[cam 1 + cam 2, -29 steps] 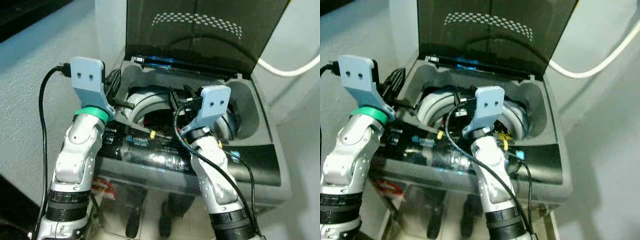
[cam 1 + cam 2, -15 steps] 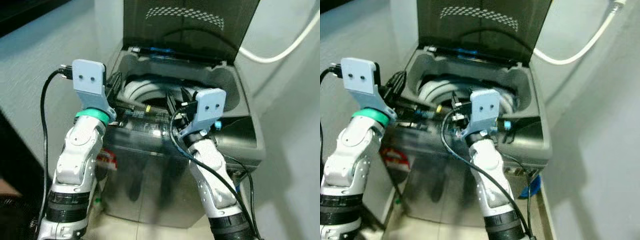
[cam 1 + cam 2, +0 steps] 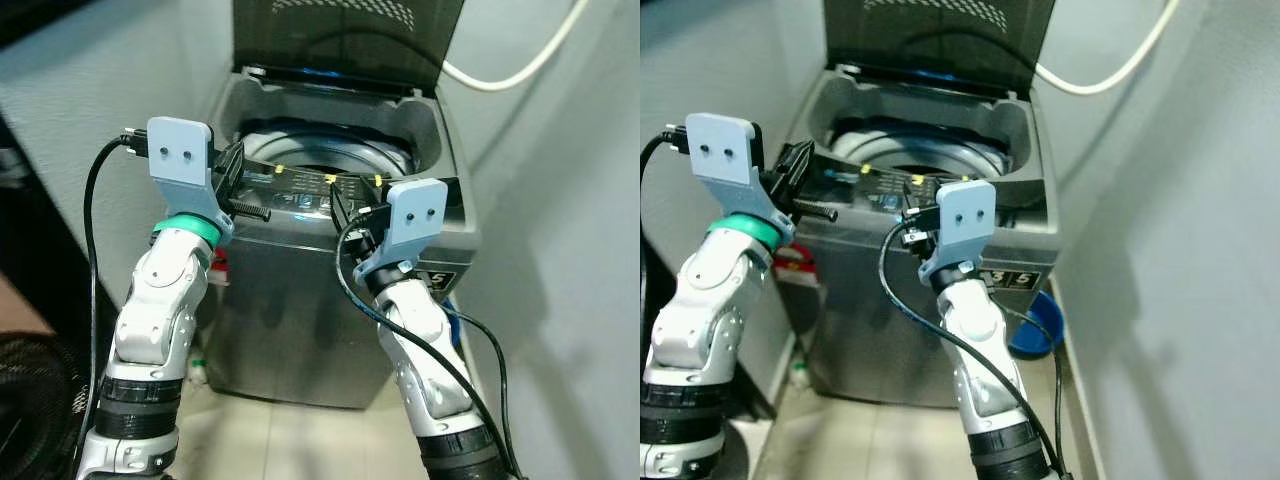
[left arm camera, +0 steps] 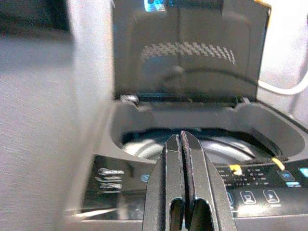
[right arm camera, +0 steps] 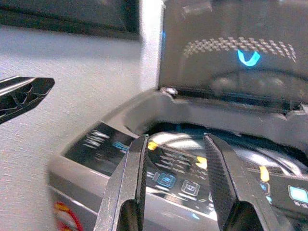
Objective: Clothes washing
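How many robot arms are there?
2. The left arm is by the washer's left front corner; the right arm is before its right front.

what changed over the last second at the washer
The view pulled back: a second ago it looked down into the washing machine drum, now the machine's whole front and the floor show. Both arms came back with it, left gripper shut, right gripper open, each empty. The lid stayed up.

A home laundry corner: top-loading washing machine [image 3: 330, 290] between plain walls.
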`<state>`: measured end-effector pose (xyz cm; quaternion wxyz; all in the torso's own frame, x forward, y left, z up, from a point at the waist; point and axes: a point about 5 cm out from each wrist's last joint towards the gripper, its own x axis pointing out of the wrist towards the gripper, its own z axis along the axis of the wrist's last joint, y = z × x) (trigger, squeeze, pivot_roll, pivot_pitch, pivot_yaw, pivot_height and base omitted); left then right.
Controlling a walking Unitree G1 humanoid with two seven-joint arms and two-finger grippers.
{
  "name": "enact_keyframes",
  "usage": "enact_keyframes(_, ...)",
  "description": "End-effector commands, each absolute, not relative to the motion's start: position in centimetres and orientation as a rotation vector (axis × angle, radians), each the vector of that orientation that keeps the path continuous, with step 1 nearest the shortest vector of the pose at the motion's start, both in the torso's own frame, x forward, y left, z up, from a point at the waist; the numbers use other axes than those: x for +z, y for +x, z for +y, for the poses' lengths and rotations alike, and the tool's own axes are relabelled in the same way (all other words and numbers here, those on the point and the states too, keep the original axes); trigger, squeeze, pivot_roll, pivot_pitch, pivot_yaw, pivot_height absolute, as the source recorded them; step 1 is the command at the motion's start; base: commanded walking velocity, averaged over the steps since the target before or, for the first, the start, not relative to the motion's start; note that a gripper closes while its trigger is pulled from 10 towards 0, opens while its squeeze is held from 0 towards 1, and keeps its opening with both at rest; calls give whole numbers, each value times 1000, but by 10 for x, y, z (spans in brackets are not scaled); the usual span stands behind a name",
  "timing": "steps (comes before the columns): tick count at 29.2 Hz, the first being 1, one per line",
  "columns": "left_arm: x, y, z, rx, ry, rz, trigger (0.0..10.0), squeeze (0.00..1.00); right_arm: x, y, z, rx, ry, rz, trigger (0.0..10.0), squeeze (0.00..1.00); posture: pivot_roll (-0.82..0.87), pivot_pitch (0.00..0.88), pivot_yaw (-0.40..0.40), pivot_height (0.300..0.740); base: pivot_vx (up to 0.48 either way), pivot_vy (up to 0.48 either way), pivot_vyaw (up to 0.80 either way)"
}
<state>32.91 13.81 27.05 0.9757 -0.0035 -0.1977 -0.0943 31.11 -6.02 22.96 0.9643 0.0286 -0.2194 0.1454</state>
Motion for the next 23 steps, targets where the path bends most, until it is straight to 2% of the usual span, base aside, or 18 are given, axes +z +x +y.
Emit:
enact_keyframes(1,267,329,134,-200,-7,-386,10000,0,225,311,-63,285,44,-425,10000,0,104,27,-16,740,0,0,0)
enact_keyframes(3,266,329,134,-199,-9,-381,10000,0,224,311,-63,290,35,-422,10000,0,104,28,-15,740,0,0,272)
enact_keyframes(12,252,329,126,-237,20,-320,10000,0,210,312,-63,313,-21,-380,10000,0,103,28,-14,740,0,0,769)
enact_keyframes(23,233,328,121,-253,37,-261,10000,0,179,313,-75,326,-93,-285,10000,0,102,31,-14,740,0,0,778)
